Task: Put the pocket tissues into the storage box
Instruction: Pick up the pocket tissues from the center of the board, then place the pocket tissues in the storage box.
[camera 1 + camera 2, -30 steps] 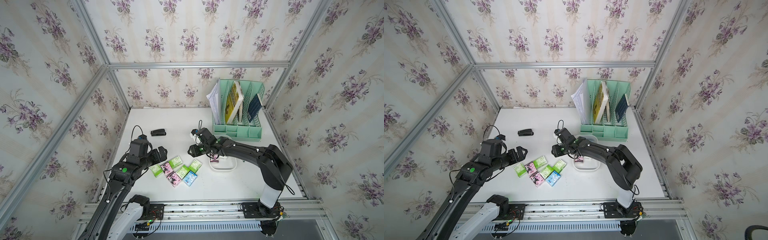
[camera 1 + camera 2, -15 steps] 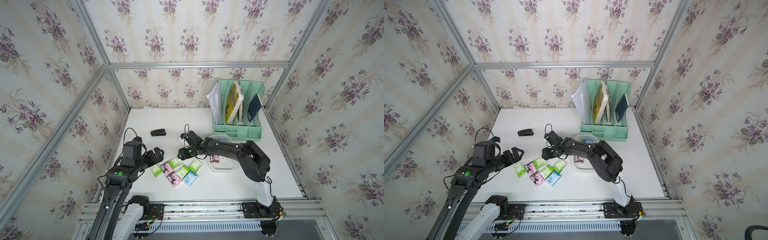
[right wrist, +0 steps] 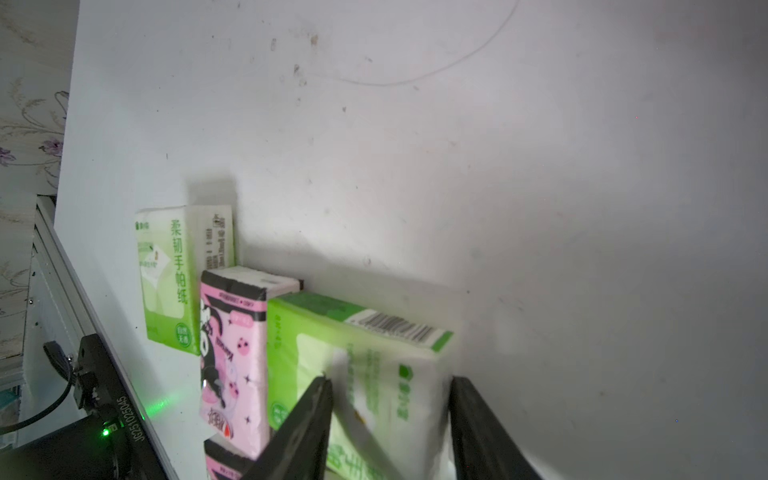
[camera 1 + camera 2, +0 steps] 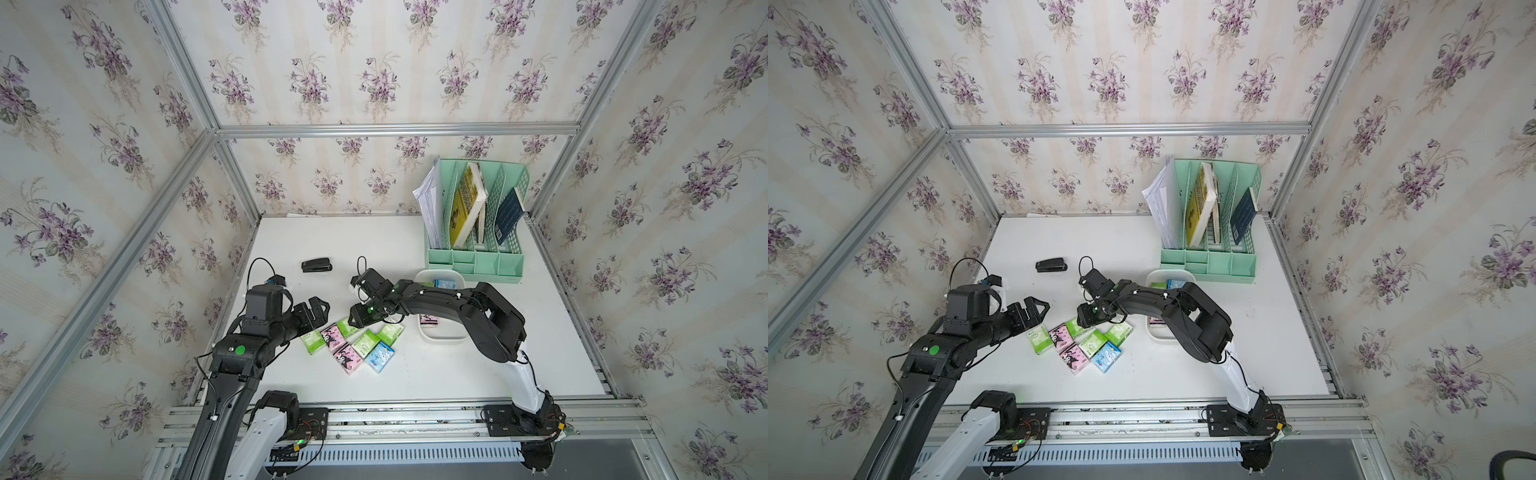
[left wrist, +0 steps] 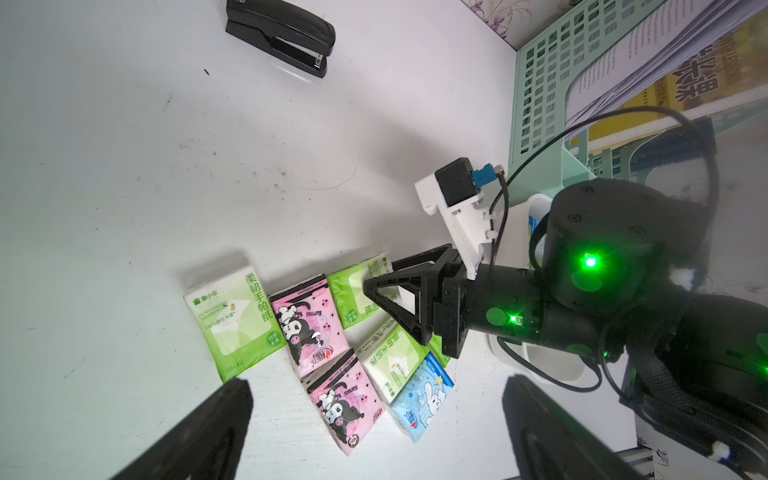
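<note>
Several pocket tissues lie in a cluster on the white table: green packs [image 4: 312, 341], pink ones [image 4: 352, 359] and a blue one [image 4: 381, 358]. My right gripper [image 4: 354, 321] points down over the cluster's far side. In the right wrist view it [image 3: 388, 382] is open, its fingers straddling a green pack [image 3: 374, 345], one finger over the pack's top face, the other at its edge. The storage box [image 4: 440, 340], a white tray, stands right of the cluster with a pink pack [image 4: 428, 320] and a blue pack [image 4: 446, 284] inside. My left gripper [image 4: 318, 309] hovers open left of the cluster, holding nothing.
A black stapler [image 4: 316, 265] lies behind the cluster. The mint green desk organizer [image 4: 473, 259] with books and papers stands at the back right, just behind the tray. Papered walls close in the table on three sides.
My right arm has swung left from beside the tray to the pack cluster and come down over a green pack, its jaws narrowing. The left arm has drawn back a little.
</note>
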